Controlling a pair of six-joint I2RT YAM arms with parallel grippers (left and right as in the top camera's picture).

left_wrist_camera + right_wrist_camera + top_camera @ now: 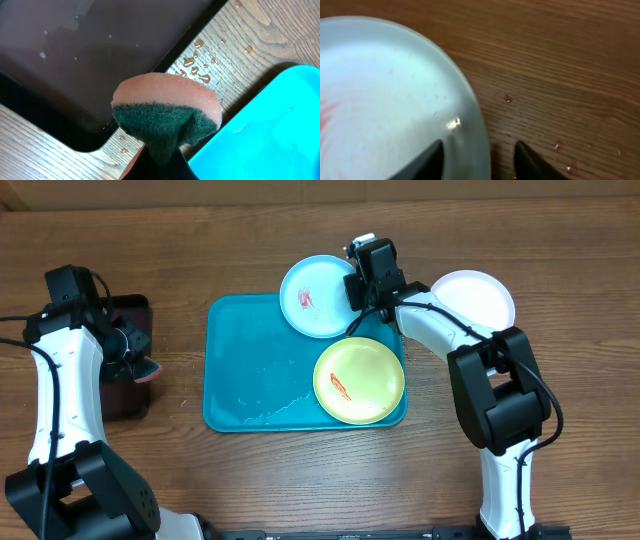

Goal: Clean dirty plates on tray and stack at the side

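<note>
**Blue plate (310, 310) straddled at its rim; sponge (167, 107) on standby**

Obs. The blue plate sits at the tray's (250, 370) far edge. Part of it rides over the raised rim, and a red smear shows on its face. The yellow-green plate (360, 380) lies flat on the tray just beside it, nearer the arm bases, and is also smeared. The white plate (482, 298) is off the tray, on the table to the right, with no smear visible. It is probably the start of your stack.

Right gripper (480, 160): your fingers stand apart. One is over the plate's inner face, the other outside over bare wood, with the rim between them. Wood shows between the rim and the outer finger, so read this as no clamp yet. The overhang likely explains the approach, since a propped edge gives you something to pinch.

Left gripper (160, 172): your fingers are closed on the folded sponge, green scouring face outward and pink backing above. It hangs over the strip of table between the dark tray (75, 60) and the turquoise one, with water drops (200, 70) on the wood below. Judgement: it is parked there to keep clear of the right arm yet close enough to scrub once the plate is presented.
</note>
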